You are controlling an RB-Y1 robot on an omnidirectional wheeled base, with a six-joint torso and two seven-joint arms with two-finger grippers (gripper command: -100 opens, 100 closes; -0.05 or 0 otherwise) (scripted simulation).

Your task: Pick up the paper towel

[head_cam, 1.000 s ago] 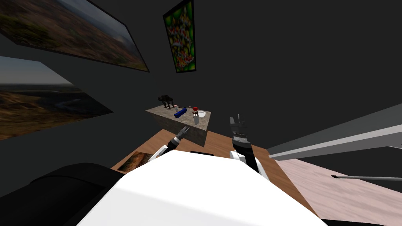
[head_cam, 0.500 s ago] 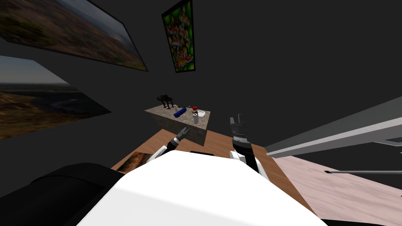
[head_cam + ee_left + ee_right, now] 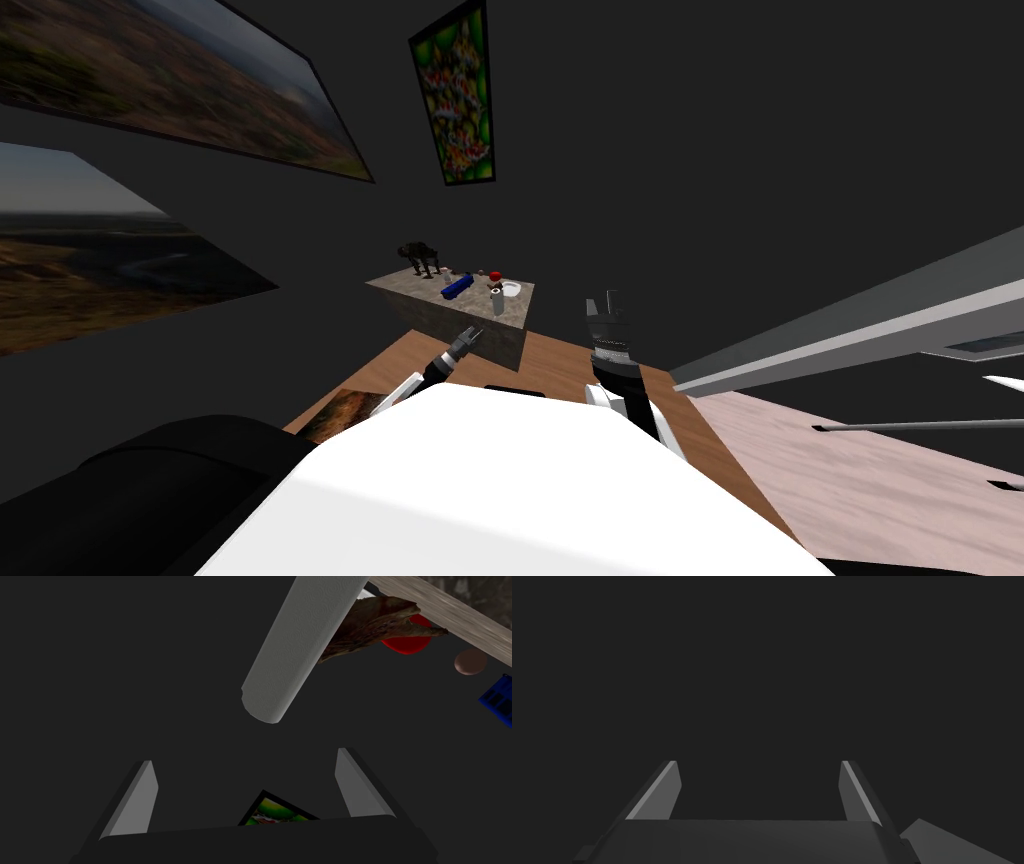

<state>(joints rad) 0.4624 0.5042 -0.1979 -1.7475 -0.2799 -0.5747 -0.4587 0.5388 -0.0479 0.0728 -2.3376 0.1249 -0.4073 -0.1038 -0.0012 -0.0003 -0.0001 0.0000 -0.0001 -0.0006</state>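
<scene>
The paper towel (image 3: 497, 302) is a light grey roll standing near the front edge of a small stone-patterned table (image 3: 430, 308). In the left wrist view the paper towel (image 3: 300, 646) lies ahead of my left gripper (image 3: 244, 757), well beyond the fingertips and untouched. The fingers stand open with nothing between them. In the head view my left gripper (image 3: 470, 333) hangs just in front of the table's near face, below the roll. My right gripper (image 3: 603, 303) is raised to the right of the table, and in the right wrist view that gripper (image 3: 758, 762) is open and empty.
On the table are a dark figurine (image 3: 420, 255), a blue object (image 3: 456, 288), a red object (image 3: 495, 274) and a white plate (image 3: 513, 290). A black part of my own body shows at my left. A long grey slab (image 3: 850, 330) crosses on the right.
The whole head view has shifted slightly, so I have turned a little; the grey slab on the right swung upward in the picture. My right arm holds its pose; my left arm has shifted slightly.
</scene>
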